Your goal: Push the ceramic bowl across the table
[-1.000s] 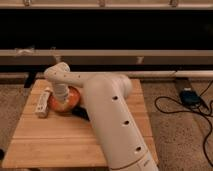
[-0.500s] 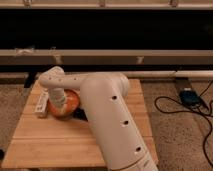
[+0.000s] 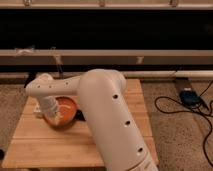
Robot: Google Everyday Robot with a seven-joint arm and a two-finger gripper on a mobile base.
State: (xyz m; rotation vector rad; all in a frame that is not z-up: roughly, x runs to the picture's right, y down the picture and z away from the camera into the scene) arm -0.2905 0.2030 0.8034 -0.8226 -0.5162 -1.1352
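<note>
The robot's pincer (image 3: 54,118) hangs at the end of a white, rounded arm (image 3: 102,107), low over the left half of a small rectangular light wooden table (image 3: 45,146) with a plank-grain top. It sits at the near left edge of a wide, shallow, round orange ceramic bowl (image 3: 67,108). The pincer is clenched, but whether it actually touches the bowl cannot be told.

The bowl rests on the tabletop just right of and behind the pincer, with its left part hidden by the wrist. A small dark object (image 3: 80,116) lies just right of the bowl, partly tucked behind the arm's thick upper section. To the left of the pincer, near the table's left edge, lies a pale, elongated item (image 3: 35,108) that cannot be identified.

The arm bends sharply above the pincer, runs right to a broad elbow, then drops toward the lower right of the scene, covering much of the table's right half.

Well to the right of the pincer, off the table, black cables (image 3: 175,106) loop across a speckled floor (image 3: 175,135) beside a small blue-grey box (image 3: 189,96). Behind everything, a pale horizontal rail (image 3: 125,58) crosses a dark wall.
</note>
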